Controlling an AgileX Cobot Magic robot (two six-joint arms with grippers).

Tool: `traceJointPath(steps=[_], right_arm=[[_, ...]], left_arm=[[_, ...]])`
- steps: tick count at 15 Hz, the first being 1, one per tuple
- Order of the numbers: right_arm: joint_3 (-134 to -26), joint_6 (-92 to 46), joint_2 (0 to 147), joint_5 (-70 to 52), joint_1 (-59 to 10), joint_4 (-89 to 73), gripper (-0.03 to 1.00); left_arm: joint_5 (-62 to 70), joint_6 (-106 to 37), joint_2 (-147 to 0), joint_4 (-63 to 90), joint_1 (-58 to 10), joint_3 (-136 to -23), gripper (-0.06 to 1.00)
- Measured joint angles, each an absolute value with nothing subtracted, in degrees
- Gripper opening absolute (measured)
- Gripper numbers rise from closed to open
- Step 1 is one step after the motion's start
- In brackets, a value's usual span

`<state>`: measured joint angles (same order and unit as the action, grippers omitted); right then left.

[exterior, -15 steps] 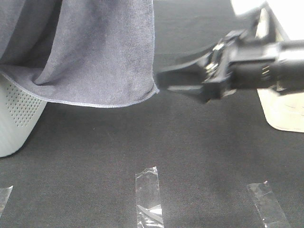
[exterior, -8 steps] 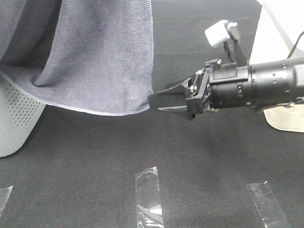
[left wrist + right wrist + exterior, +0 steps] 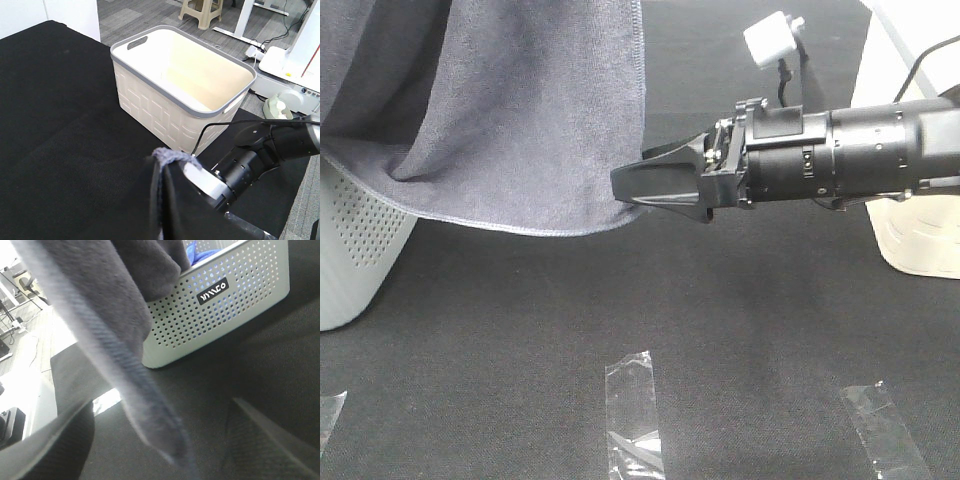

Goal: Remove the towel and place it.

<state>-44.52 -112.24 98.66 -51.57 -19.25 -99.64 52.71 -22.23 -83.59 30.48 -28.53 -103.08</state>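
The slate-grey towel hangs down from above the frame, and its lower fold drapes over the pale perforated basket at the left. In the left wrist view my left gripper is shut on a bunched bit of the towel. My right gripper reaches in from the right at the towel's lower right corner. It stands open. In the right wrist view the towel's hemmed edge runs between my two spread fingers, with no finger pressing on it.
A cream basket with a grey rim stands empty at the right. A small blue cloth lies inside the perforated basket. Clear tape strips mark the black tabletop near the front edge.
My right arm has slid left, so its open fingers have gone from just short of the towel's corner to around it. The towel hangs much as before.
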Motion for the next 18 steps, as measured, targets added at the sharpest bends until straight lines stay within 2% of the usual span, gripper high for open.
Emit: traceJointPath(steps=[5,6,7,9,11,13,16,18], right_arm=[[-44.63,-112.24,101.18,-54.32,-20.34,-99.75,0.67],[-44.63,-112.36,101.18,-53.11,-21.83,-99.81,0.64],[-44.63,-112.82,101.18,-50.19,-24.64,-99.81,0.56],[-44.63,-113.27,101.18,-49.50,-25.78,-99.64,0.43],[-44.63,-113.27,101.18,-48.53,-25.78,-99.64,0.38],[-44.63,-113.22,100.78,-47.50,-25.78,-99.64,0.38],[-44.63,-109.38,97.52,-39.30,-25.84,-99.06,0.46],[-44.63,-107.95,96.31,-37.82,-25.84,-96.54,0.48]], left_arm=[[52.71,-22.23,-83.59,30.48,-28.53,-103.08,0.00],[52.71,-22.23,-83.59,30.48,-28.53,-103.08,0.00],[52.71,-22.23,-83.59,30.48,-28.53,-103.08,0.00],[52.71,-22.23,-83.59,30.54,-28.53,-103.08,0.00],[52.71,-22.23,-83.59,30.54,-28.53,-103.08,0.00],[52.71,-22.23,-83.59,30.54,-28.53,-103.08,0.00],[52.71,-22.23,-83.59,30.54,-28.53,-103.08,0.00],[52.83,-22.23,-83.59,30.54,-28.53,-103.08,0.00]])
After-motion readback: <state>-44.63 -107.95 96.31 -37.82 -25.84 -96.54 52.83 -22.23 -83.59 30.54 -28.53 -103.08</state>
